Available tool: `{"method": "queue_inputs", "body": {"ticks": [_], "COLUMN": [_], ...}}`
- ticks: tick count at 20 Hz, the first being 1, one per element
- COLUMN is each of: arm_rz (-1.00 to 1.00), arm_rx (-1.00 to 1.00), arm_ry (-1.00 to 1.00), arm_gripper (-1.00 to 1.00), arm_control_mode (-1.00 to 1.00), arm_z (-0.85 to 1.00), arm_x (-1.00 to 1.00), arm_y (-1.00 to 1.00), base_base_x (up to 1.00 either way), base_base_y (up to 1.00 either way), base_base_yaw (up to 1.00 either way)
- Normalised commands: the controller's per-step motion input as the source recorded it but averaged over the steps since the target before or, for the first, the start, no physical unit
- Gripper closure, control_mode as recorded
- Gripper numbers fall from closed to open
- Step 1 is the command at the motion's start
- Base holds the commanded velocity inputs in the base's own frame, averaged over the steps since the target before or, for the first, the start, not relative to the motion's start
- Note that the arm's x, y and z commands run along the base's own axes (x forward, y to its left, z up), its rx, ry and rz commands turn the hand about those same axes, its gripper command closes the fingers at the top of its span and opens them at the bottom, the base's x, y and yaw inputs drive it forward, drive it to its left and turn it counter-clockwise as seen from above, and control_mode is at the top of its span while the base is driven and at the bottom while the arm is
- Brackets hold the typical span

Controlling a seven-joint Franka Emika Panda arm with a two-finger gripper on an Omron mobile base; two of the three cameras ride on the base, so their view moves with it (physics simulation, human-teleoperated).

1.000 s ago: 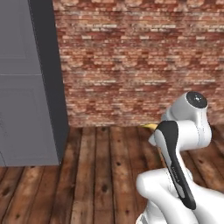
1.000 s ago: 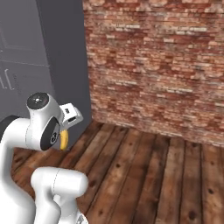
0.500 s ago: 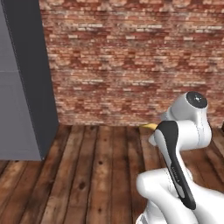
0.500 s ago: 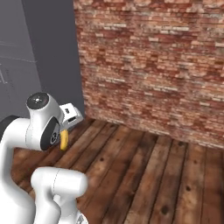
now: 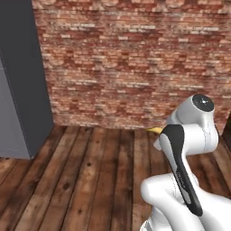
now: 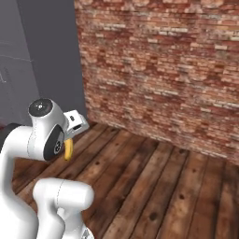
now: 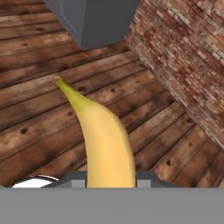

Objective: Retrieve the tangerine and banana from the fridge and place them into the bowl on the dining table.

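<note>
My gripper [image 7: 109, 180] is shut on the banana [image 7: 103, 135], a slim yellow fruit that sticks out of the jaws with its stem end towards the wooden floor. From the right base camera the banana [image 6: 68, 149] hangs below the hand, where the gripper [image 6: 70, 139] sits close in front of the arm's upper joint. In the left base view just the banana's tip [image 5: 155, 130] peeks out from behind the arm. The tangerine, the bowl and the dining table are out of view. A tall dark grey unit [image 5: 22, 67] stands at the left; I cannot tell whether it is the fridge.
A red brick wall [image 5: 135, 63] runs across ahead, above a dark wooden plank floor [image 5: 90, 171]. The grey unit [image 6: 46, 56] meets the wall at a corner, and its lower edge [image 7: 94, 22] shows at the top of the hand view.
The whole picture has shifted: the grey unit slides left and more brick wall comes in, so the base is turning. Arm and banana keep their pose.
</note>
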Motion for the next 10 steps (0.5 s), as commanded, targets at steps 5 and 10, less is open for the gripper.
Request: {"method": "queue_inputs", "body": {"ticks": [5,10], "arm_rz": [0.00,0.00], "arm_rx": [0.00,0.00], "arm_ry": [0.00,0.00], "arm_gripper": [1.00,1.00], "arm_control_mode": [1.00,1.00], "arm_z": [0.00,0.00], "arm_x": [0.00,0.00], "arm_y": [0.00,0.00], "base_base_x": [-0.39,-0.52], "base_base_y": [-0.60,-0.60], "base_base_yaw": [0.21,0.21]}}
